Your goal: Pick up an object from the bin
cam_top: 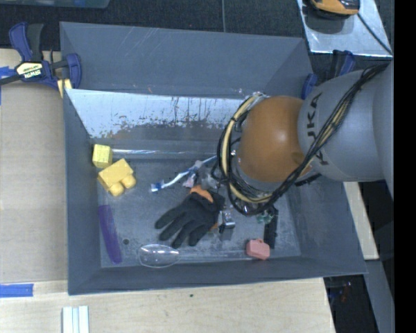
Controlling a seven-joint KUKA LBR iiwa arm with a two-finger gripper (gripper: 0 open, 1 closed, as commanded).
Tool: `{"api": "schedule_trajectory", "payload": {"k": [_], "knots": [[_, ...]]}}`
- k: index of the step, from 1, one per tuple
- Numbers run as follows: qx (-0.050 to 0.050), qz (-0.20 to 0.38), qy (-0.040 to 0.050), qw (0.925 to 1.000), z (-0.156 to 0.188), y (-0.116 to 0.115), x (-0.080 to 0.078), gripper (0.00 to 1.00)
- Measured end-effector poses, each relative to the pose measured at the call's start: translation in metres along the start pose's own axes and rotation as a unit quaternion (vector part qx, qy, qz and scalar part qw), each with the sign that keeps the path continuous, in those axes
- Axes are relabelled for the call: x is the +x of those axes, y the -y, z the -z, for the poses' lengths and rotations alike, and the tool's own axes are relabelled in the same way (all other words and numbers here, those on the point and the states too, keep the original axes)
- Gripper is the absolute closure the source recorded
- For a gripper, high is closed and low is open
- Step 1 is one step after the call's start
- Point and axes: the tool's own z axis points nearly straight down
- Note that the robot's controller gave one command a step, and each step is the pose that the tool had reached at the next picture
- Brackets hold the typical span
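Just beside the black glove (187, 220)

The arm's orange cover (269, 148) hangs over the right half of the grey bin (194, 68), and below it the claw (224, 220) sits at the right edge of a black glove (187, 220) near the bin's middle. A pink block (258, 249) lies near the claw, a clear spoon (158, 255) just below the glove, and a blue-and-white toothbrush (173, 182) above it. A purple stick (109, 234) and two yellow blocks (116, 177) lie well apart at the left.
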Motion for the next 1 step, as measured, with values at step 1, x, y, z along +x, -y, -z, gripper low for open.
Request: {"api": "schedule_trajectory", "payload": {"k": [1], "knots": [[0.0,0.113,0.003,0.9935,-0.0182,-0.0221,0.0113,0.0]]}}
